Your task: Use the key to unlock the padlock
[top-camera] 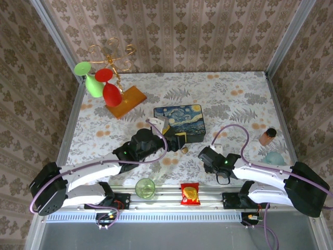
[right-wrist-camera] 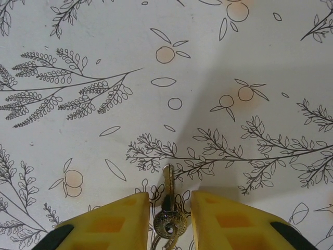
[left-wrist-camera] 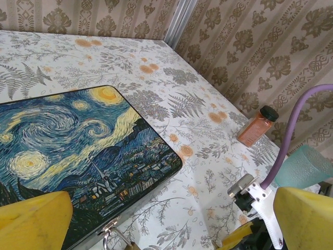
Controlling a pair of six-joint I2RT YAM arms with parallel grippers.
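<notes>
The key (right-wrist-camera: 167,208) lies flat on the patterned tablecloth, blade pointing away, its round head on a ring. My right gripper (right-wrist-camera: 170,202) stands over it, one yellow finger on each side of the head, a thin gap left on both sides. The brass padlock (left-wrist-camera: 118,242) hangs by its silvery shackle from the metal clasp (left-wrist-camera: 109,227) on the painted box (left-wrist-camera: 78,151), at the bottom edge of the left wrist view. My left gripper (left-wrist-camera: 171,211) is open wide just in front of it. From above, the left gripper (top-camera: 178,140) is at the box's front and the right gripper (top-camera: 206,154) is to its right.
An orange spice bottle (top-camera: 268,136) and a teal cup (top-camera: 274,158) stand at the right. A green cup (top-camera: 145,187) and a snack packet (top-camera: 190,194) sit at the near edge. A rack with coloured glasses (top-camera: 106,86) stands at the far left.
</notes>
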